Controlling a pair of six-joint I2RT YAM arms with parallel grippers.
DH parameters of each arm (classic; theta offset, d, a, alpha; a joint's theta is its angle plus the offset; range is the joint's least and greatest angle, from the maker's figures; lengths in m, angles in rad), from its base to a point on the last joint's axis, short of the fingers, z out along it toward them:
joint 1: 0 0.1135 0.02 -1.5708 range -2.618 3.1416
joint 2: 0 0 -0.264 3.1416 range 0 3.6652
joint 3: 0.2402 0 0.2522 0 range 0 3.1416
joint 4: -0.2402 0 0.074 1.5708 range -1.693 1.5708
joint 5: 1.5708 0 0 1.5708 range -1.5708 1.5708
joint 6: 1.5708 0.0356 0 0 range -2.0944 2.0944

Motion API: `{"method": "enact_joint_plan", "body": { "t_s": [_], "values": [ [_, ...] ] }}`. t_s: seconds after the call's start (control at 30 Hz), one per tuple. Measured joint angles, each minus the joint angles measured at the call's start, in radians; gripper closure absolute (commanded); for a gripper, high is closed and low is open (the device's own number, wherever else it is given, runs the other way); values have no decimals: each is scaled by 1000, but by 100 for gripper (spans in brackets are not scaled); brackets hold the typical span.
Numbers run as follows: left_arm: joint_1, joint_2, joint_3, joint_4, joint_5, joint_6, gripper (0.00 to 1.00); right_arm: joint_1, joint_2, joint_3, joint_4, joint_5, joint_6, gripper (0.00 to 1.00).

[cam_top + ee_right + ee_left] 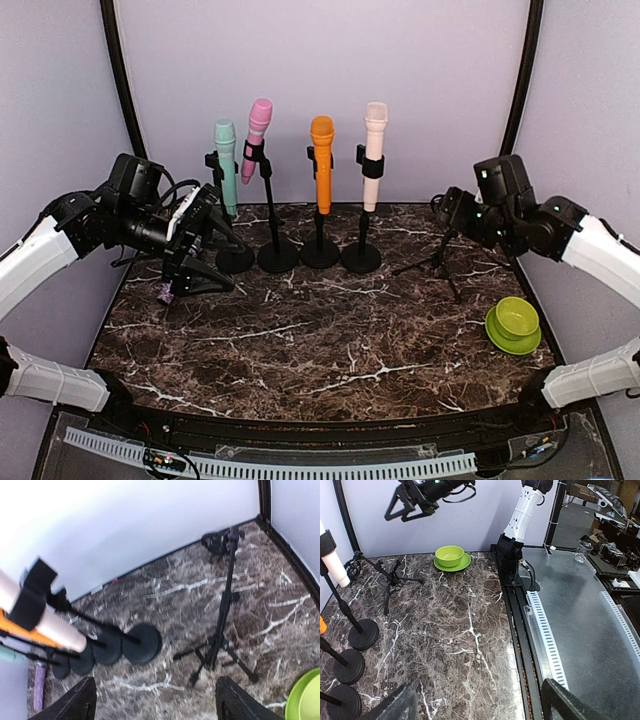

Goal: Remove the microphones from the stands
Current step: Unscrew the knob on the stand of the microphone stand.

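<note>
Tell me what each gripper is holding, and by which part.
Nothing is held. The left gripper and the right gripper are both open and empty.

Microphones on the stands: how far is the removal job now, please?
Done: nothing visible; teal microphone, pink microphone, orange microphone and cream microphone all sit clipped in place. A purple item lying nearby is unclear. In hand: left gripper, open, hovers near the teal one's stand; right gripper is open, empty. Left: grip one and lift it out.
</note>
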Motion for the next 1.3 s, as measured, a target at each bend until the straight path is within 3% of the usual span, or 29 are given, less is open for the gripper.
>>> {"method": "enact_joint_plan", "body": {
  "t_s": [0.13,0.4,0.7,1.0,1.2,1.23,1.3],
  "values": [
    [0,0,0,0,1,0,12,-139,140,183,18,-53,-13,19],
    [2,2,2,-8,1,-23,12,-406,465,273,24,-158,-49,25],
    [18,41,30,-53,2,-58,13,-492,781,401,25,-329,-121,33],
    [22,41,33,-73,10,-62,13,-503,892,488,50,-425,-155,65],
    [23,41,33,-74,16,-66,13,-512,913,472,57,-455,-154,65],
    [23,41,33,-74,18,-66,13,-512,913,472,58,-458,-155,70],
    [24,41,33,-74,19,-69,13,-512,913,472,59,-460,-159,94]
  ]
}}
